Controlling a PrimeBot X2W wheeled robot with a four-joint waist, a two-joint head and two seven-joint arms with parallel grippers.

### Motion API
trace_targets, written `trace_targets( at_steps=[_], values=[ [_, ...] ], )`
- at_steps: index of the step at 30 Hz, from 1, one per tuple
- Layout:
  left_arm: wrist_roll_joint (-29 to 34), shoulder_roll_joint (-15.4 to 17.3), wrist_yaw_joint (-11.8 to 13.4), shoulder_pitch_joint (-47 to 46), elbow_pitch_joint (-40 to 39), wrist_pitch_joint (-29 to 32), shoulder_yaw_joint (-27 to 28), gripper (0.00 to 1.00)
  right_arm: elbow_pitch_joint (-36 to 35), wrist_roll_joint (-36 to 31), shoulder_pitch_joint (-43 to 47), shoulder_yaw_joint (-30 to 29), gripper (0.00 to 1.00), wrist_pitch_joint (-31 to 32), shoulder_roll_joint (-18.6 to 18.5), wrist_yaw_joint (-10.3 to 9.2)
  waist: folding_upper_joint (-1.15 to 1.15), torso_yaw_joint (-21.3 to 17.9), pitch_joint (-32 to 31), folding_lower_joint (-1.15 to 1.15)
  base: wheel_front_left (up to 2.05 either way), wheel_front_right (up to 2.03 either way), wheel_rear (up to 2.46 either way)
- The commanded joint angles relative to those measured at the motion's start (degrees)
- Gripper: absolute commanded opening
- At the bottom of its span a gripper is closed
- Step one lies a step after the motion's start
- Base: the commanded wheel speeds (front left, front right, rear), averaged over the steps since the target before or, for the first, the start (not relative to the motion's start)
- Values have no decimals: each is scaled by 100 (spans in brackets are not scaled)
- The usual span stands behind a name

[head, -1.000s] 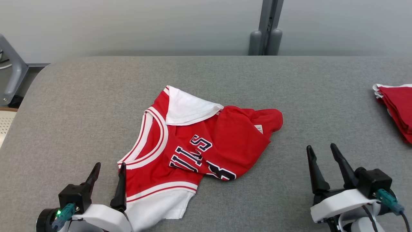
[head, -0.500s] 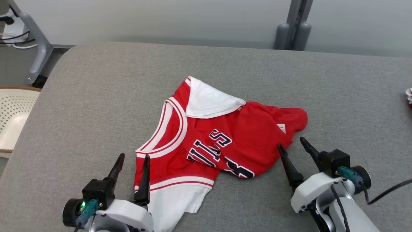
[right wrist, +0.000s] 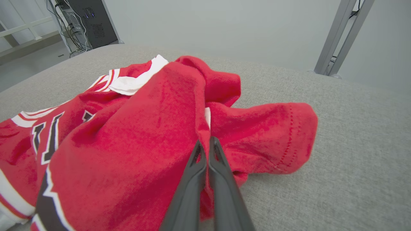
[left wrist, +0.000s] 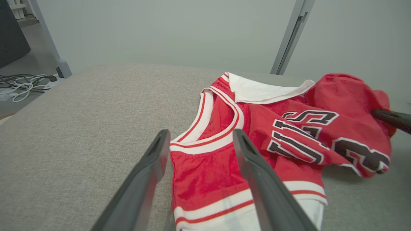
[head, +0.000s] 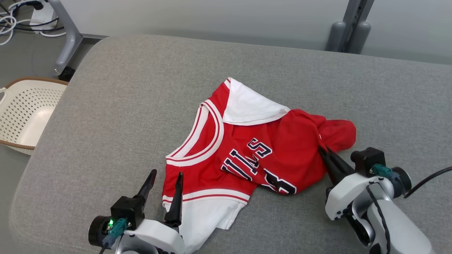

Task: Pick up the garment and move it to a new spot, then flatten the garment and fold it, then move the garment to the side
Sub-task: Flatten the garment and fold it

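A red and white jersey [head: 247,151] with dark lettering lies crumpled on the grey padded table [head: 141,88]. My right gripper [head: 324,152] is shut on a red fold at the garment's right side; in the right wrist view its fingers [right wrist: 205,154] pinch the cloth of the jersey [right wrist: 144,128]. My left gripper [head: 166,178] stands open at the jersey's lower left corner. In the left wrist view its two fingers straddle the jersey [left wrist: 257,128] edge near the white and red trim, with the right finger over the cloth.
A cream perforated basket [head: 24,113] stands on the floor to the left of the table. Grey metal posts [head: 348,30] rise behind the table's far edge. Cables [head: 14,17] lie on the floor at the far left.
The camera has swung left, shifting the whole picture right. My right gripper has moved in to the jersey's right side and shut on a red fold. The left gripper stays open.
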Motion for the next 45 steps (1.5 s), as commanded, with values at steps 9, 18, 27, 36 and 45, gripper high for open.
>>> trace_targets(
  at_steps=[9,18,27,36,45],
  values=[
    [87,-97,-114,-67,197,-96,-85,100,-862,199,-379,145,0,399,-338,1,0,-73,-103,0,0,0,0],
    [133,-295,-212,-139,336,-135,-156,100,-1868,-97,-855,71,0,1838,-735,1,0,125,-92,0,0,0,0],
    [313,-516,-411,-362,232,-143,-166,100,-1070,-96,-1729,301,0,2912,-1207,0,0,731,271,0,0,0,0],
    [482,-667,-574,-656,110,-145,-216,100,608,111,-2941,718,0,2842,-1373,1,0,1229,777,0,0,0,0],
    [424,-700,-595,-744,20,-145,-350,100,1733,-37,-3709,947,0,2061,-1280,0,0,1325,925,0,0,0,0]
  ],
)
